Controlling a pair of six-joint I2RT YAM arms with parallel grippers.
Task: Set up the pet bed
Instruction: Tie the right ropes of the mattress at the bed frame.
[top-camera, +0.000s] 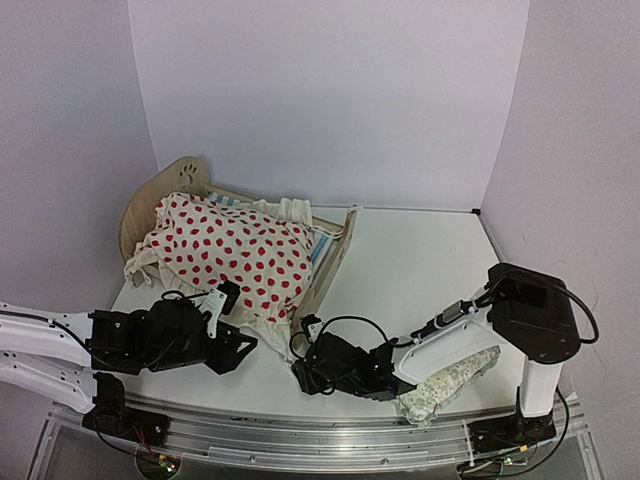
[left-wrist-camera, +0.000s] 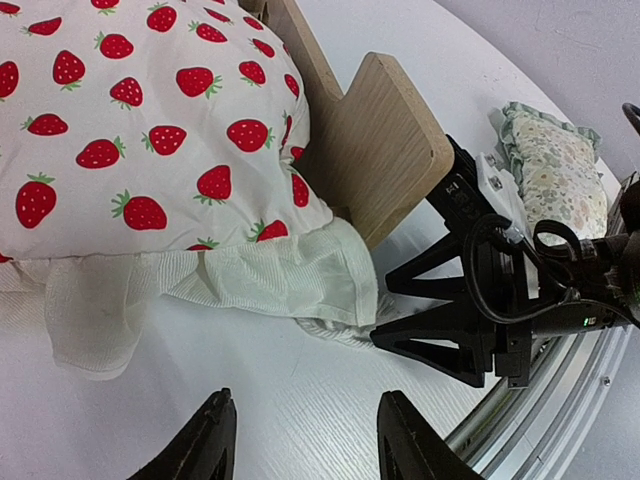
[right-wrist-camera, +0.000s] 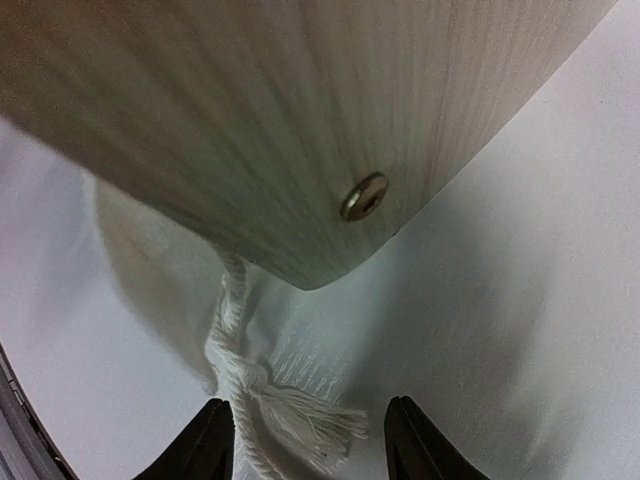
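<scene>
The pet bed (top-camera: 160, 195) stands on the table (top-camera: 420, 270). I judge its wood frame light and stiff and its fabric base soft, so take hold at the footboard edge. At its near corner the left gripper (left-wrist-camera: 305, 402) and the right gripper (right-wrist-camera: 307, 405) are both half open and hold nothing. You have one bed, one strawberry cushion (top-camera: 235, 255) on it, one white cloth (left-wrist-camera: 270, 280) under that, and one floral pillow (top-camera: 450, 382) to its right.

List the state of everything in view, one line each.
pet bed, upright on the table, cushion inside.
strawberry cushion, lying in the bed.
white blanket, under cushion, edge spilling onto table.
floral pillow, on table, outside bed.
left gripper, open, empty.
right gripper, open, straddling the tassel.
</scene>
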